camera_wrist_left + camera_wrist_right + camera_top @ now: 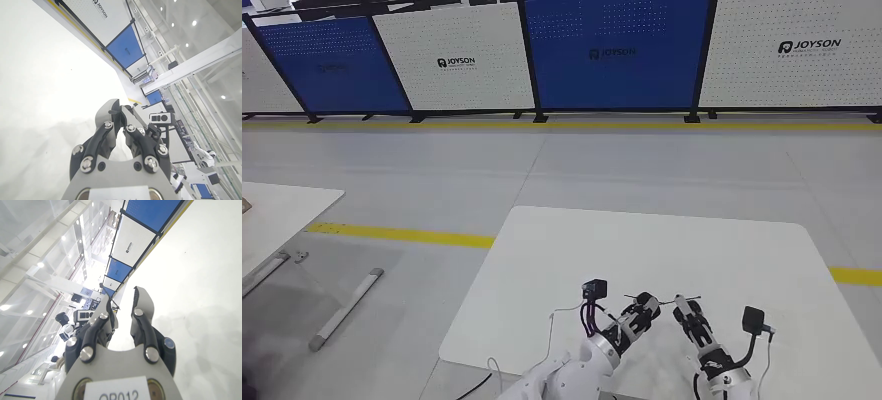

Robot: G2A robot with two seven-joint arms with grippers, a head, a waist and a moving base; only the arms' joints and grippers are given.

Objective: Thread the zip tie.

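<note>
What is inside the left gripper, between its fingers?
A black zip tie; the left gripper is shut on it, and a short end sticks out. The clamped part is hidden by the fingers.

Both forearms angled toward each other.
Pinched closed, the left claw (120,113) sits just beside the right claw (121,292), whose fingers spread apart.

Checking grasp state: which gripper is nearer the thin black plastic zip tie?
Left. The left gripper is shut on the thin black plastic zip tie; the right gripper is open beside it, the strip passing one of its fingers, contact unclear.
</note>
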